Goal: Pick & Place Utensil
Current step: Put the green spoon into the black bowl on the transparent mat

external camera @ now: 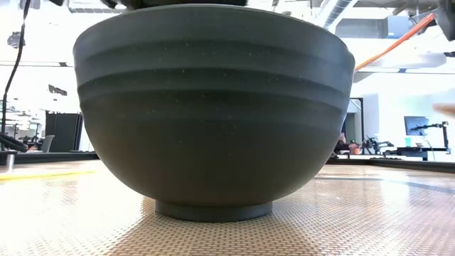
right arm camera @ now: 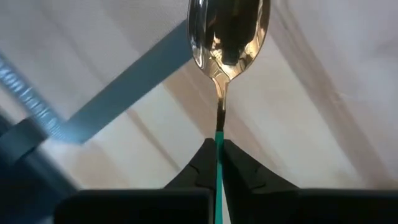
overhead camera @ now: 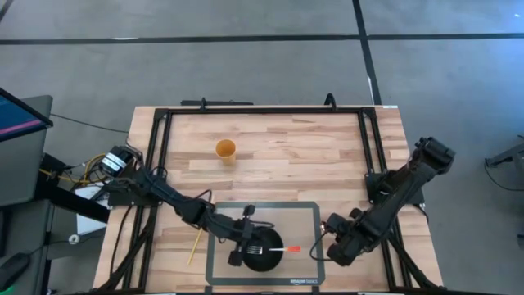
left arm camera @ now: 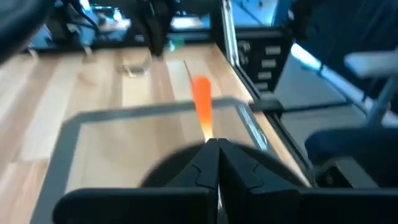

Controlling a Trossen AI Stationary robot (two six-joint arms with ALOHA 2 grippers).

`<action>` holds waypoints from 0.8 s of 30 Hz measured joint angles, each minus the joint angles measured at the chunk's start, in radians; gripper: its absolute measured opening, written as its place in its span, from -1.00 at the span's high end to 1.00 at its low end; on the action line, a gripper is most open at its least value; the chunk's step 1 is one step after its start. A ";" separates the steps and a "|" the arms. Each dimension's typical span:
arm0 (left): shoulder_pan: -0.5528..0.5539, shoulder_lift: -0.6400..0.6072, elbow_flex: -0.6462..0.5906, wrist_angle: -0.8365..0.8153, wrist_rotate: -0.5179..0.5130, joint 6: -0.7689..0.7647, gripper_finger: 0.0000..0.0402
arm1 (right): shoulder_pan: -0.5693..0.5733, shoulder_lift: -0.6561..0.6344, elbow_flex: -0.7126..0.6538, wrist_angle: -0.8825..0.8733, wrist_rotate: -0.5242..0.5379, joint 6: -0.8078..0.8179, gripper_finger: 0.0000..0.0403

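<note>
A dark bowl [overhead camera: 266, 259] stands on a grey mat [overhead camera: 307, 215] at the table's near edge and fills the low view [external camera: 213, 107]. My left gripper [overhead camera: 247, 244] is over the bowl, shut on a fork [overhead camera: 274, 249] with an orange handle [left arm camera: 201, 102]. The fork lies level across the bowl, its orange end past the right rim. My right gripper [overhead camera: 329, 244] is at the mat's right edge, shut on a spoon [right arm camera: 229, 31] with a green handle [right arm camera: 219, 146]. My left gripper pinches the fork between its two fingers [left arm camera: 233, 165] at its metal neck. The handle runs on ahead of the fingers toward the table's right. Whether the fork rests on the bowl's rim, I cannot tell. My right gripper pinches the spoon's green handle [right arm camera: 219, 138] between its two fingers [right arm camera: 239, 162], along the handle. The metal neck and the spoon's bowl stick out ahead of the fingertips. The spoon is clear of the table, above the wood and the mat's edge.
An orange cup [overhead camera: 225, 150] stands upright on the far middle of the table. A yellow-handled utensil [overhead camera: 195, 246] lies on the wood left of the mat. A black frame [overhead camera: 262, 111] runs round the table top. Bare wood lies between cup and mat.
</note>
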 joint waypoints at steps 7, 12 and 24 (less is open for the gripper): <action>-0.057 -0.002 0.000 -0.098 0.000 0.041 0.98 | -0.074 0.007 0.242 -0.255 -0.032 -0.121 0.99; -0.117 -0.078 -0.001 -0.187 -0.091 0.041 0.98 | -0.141 0.006 0.345 -0.151 -0.046 -0.211 1.00; -0.238 -0.175 -0.120 -0.250 -0.266 -0.134 0.98 | -0.262 0.039 0.391 0.331 -0.228 -0.151 1.00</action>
